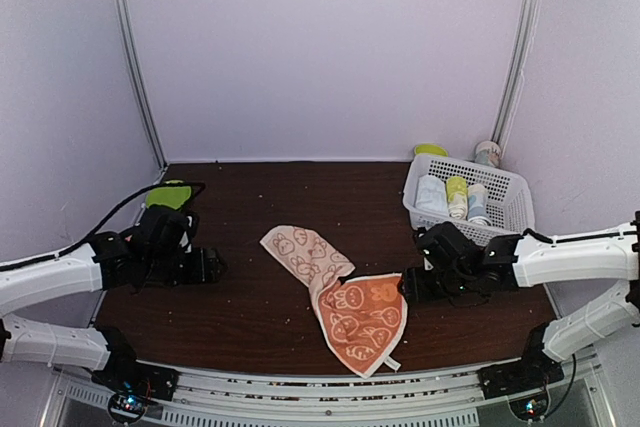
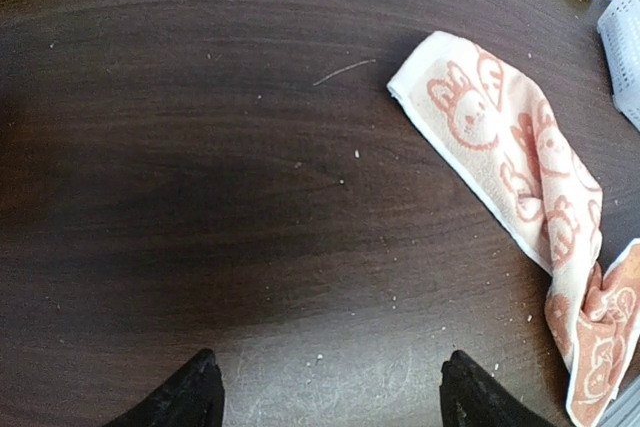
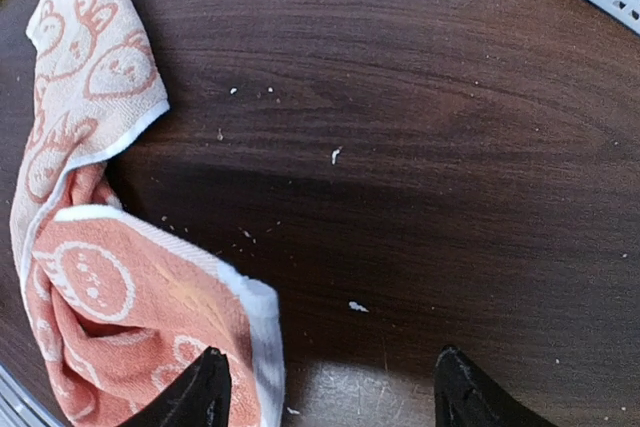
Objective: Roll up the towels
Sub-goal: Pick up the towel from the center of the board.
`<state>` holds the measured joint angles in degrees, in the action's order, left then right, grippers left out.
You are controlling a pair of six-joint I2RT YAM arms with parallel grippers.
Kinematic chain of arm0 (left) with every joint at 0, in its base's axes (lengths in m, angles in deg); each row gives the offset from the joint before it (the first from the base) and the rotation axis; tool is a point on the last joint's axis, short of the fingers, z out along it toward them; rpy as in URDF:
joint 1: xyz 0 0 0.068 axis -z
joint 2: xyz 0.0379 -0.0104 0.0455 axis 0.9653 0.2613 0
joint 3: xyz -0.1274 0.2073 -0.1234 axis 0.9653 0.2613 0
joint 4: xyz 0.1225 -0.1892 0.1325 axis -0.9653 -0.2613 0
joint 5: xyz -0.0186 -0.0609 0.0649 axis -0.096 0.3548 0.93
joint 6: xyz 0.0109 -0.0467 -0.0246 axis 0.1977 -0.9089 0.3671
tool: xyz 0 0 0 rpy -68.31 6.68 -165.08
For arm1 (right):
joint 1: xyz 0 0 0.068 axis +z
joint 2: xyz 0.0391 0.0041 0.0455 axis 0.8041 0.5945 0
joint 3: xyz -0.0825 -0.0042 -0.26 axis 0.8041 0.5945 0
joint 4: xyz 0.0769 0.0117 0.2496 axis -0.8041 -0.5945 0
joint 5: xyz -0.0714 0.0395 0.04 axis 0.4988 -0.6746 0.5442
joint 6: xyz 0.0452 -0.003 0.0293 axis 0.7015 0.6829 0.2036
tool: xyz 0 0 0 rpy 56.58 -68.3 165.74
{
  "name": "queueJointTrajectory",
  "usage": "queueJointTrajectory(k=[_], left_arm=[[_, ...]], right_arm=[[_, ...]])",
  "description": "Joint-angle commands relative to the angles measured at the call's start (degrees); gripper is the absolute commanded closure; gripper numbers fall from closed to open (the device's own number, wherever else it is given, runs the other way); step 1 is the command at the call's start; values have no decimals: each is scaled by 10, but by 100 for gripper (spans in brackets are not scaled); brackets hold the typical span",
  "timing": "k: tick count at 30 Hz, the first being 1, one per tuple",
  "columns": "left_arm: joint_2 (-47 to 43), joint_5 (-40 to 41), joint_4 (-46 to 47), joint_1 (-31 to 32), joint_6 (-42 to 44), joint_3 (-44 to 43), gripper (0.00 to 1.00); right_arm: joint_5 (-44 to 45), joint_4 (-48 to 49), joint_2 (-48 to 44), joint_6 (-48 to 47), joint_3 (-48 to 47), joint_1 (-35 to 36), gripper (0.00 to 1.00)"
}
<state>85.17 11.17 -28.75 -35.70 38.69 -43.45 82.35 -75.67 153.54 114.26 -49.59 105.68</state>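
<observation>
Dark wood table (image 1: 250,297) — pale lilac walls (image 1: 330,47).

Dark wooden table (image 1: 260,197) with crumpled orange towel (image 1: 340,297), white basket (image 1: 515,209), green object (image 1: 168,193) at left

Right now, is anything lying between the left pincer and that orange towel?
Nothing but bare dark tabletop with a few pale crumbs. The left wrist view shows it best: the left pincer is open, and the orange towel lies apart.
</observation>
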Motion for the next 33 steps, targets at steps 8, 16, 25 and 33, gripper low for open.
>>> queueJointTrajectory(k=[8, 16, 25, 33], left_arm=[[35, -17, 38, 0, 9, -42, 24], [35, -16, 33, 0, 10, -42, 24], [12, 17, -2, 0, 12, -64, 24], [-93, 110, -89, 0, 30, -146, 24]], right_arm=[[-121, 135, 32, 0, 12, -53, 37], [-121, 131, 54, -16, -1, -58, 72], [-146, 56, 6, -153, -148, -21, 100], [-299, 5, -70, -234, -492, 107, 100]])
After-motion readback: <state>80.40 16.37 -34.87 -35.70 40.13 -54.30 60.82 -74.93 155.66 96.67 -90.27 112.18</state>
